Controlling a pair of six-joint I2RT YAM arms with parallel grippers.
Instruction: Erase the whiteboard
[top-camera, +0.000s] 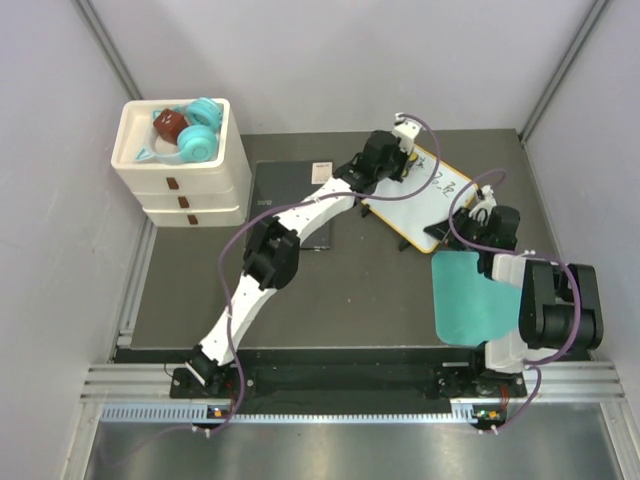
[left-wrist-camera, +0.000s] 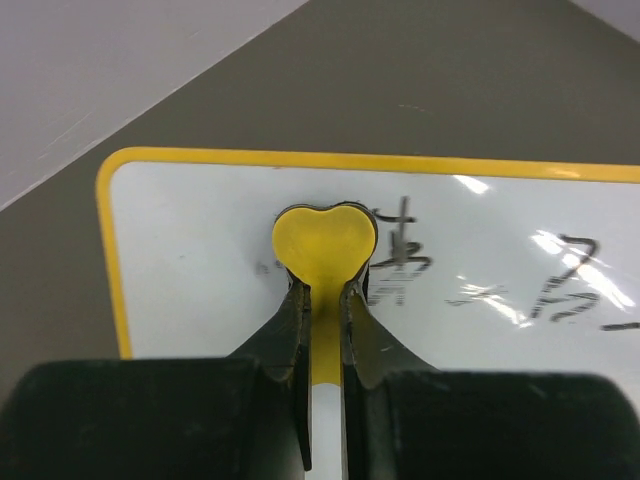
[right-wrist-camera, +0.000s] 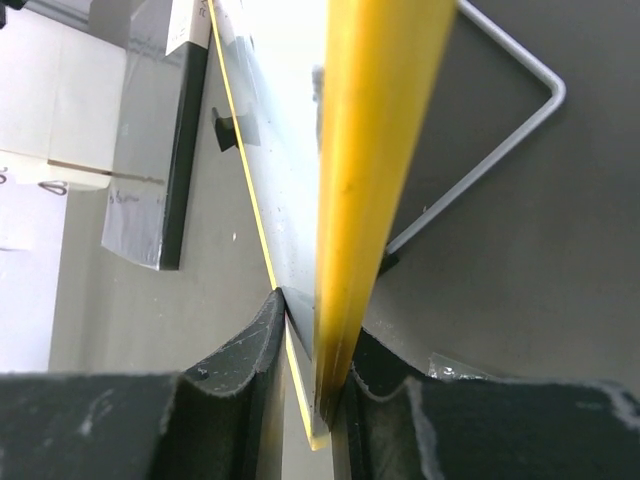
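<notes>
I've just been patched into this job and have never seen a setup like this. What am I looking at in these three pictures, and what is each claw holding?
These are two white robot arms bolted at the near edge of a table, each ending in a two-finger gripper. The wide picture looks down from above and behind them. The other two come from cameras on the wrists.

On the table lie the whiteboard, a teal mat, a dark grey pad and a stack of white trays with small teal and red items on top.

The left gripper pinches a yellow heart-shaped piece, probably the eraser, against the board just left of the handwritten marks. The right gripper is clamped on the board's yellow rim, apparently steadying it.
</notes>
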